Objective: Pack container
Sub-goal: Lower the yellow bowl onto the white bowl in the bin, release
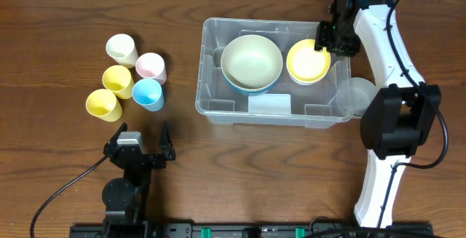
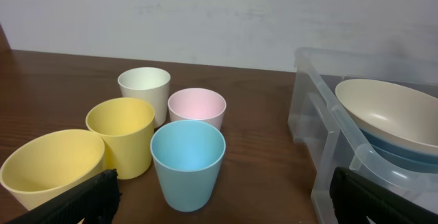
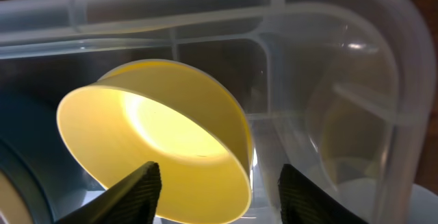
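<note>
The clear container (image 1: 207, 85) stands mid-table. Inside it a cream bowl (image 1: 252, 60) sits nested in a blue bowl (image 1: 240, 87), and a yellow bowl (image 1: 308, 61) lies at the right end. My right gripper (image 1: 331, 38) hovers over the container's far right corner. In the right wrist view its fingers (image 3: 219, 172) are spread open around the rim of the tilted yellow bowl (image 3: 157, 128), inside the container wall (image 3: 328, 18). My left gripper (image 1: 142, 140) is open and empty near the front edge. Its wrist view (image 2: 226, 207) faces the cups and the container (image 2: 308, 87).
Several cups stand left of the container: cream (image 1: 121, 49), pink (image 1: 151, 67), blue (image 1: 148, 93) and two yellow (image 1: 117, 81) (image 1: 103, 105). A clear round vessel (image 1: 358, 96) sits against the container's right side, under the right arm.
</note>
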Tool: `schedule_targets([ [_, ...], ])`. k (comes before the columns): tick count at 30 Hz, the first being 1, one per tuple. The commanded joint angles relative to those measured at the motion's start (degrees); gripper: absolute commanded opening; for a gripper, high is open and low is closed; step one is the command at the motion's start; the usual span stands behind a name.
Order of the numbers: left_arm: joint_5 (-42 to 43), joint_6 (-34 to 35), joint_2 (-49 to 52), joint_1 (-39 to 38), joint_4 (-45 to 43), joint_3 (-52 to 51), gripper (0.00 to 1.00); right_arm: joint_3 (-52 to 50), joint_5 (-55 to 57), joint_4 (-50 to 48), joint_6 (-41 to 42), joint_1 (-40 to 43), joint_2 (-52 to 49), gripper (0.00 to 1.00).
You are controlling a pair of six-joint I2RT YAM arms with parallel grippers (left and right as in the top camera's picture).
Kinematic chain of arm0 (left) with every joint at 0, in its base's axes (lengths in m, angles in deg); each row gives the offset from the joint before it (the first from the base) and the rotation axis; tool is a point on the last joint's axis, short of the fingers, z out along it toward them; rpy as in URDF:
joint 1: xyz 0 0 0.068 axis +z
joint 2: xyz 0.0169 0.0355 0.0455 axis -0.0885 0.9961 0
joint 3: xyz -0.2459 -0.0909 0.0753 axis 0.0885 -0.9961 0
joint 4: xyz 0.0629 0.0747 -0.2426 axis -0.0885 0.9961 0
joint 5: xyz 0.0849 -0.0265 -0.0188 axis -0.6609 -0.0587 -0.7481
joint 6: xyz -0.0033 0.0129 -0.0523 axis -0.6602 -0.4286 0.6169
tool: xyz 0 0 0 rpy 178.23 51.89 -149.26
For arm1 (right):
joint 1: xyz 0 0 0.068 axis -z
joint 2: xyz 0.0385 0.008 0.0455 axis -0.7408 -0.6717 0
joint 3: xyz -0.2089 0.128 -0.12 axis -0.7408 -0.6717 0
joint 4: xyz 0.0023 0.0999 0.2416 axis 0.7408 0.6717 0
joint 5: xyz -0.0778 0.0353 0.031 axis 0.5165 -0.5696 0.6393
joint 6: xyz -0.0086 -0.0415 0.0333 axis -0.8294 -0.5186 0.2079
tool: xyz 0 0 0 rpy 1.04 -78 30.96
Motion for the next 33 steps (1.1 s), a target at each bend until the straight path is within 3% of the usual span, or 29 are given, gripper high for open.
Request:
schedule_targets([
  [1, 0.37, -0.96, -0.35, 0.28, 2.14, -0.85, 0.98, -0.35, 0.57, 0.00, 0.24, 0.22, -0.66, 0.52],
  [18, 0.37, -0.96, -0.35, 0.28, 2.12, -0.85, 0.98, -0.37, 0.57, -1.60, -1.33, 0.22, -4.20, 0.46],
  [29, 0.37, -0.96, -0.35, 0.28, 2.12, -0.85, 0.98, -0.35, 0.59, -1.77, -1.29, 0.24, -4.28, 0.04],
  [33, 0.37, -0.96, -0.35, 0.28, 2.12, -0.85, 0.98, -0.35, 0.59, -1.77, -1.11, 0.24, -4.28, 0.01],
])
